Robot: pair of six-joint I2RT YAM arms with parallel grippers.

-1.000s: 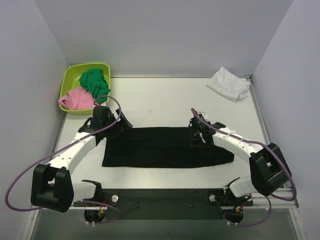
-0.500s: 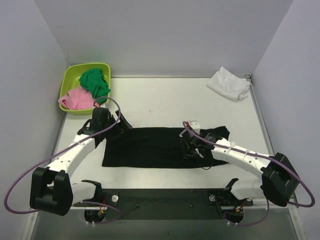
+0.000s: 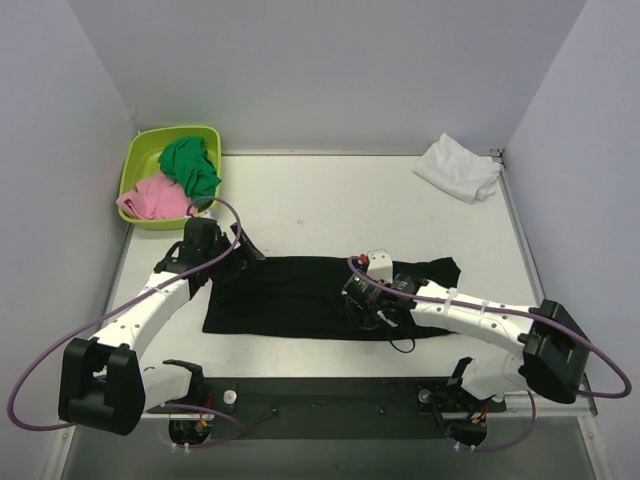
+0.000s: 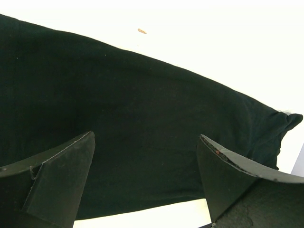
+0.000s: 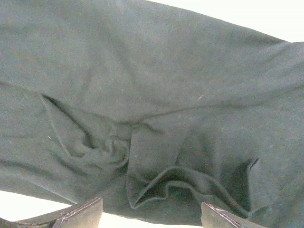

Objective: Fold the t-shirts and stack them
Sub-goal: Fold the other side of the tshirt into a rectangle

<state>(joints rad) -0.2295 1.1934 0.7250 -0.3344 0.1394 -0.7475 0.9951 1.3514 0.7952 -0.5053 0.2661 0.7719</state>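
The black t-shirt (image 3: pixel 285 300) lies as a long flat band across the near middle of the table (image 3: pixel 320 200). My right gripper (image 3: pixel 363 300) hovers low over its middle, open, with a rumpled folded-over flap (image 5: pixel 156 183) lying loose between the fingers (image 5: pixel 80 213). The left gripper (image 3: pixel 243 253) sits open above the shirt's far left corner, and the left wrist view shows smooth black cloth (image 4: pixel 118 95) below its wide-apart fingers (image 4: pixel 61 171). The white t-shirt (image 3: pixel 458 167) rests crumpled at the back right corner.
A lime-green tub (image 3: pixel 150 150) at the back left holds green (image 3: pixel 190 165) and pink (image 3: pixel 152 198) cloth. Grey walls close in the table on three sides. Purple cables loop off both arms.
My right gripper travelled a short way towards the near edge of the table, then opened and let the cloth go. The left arm barely moved.
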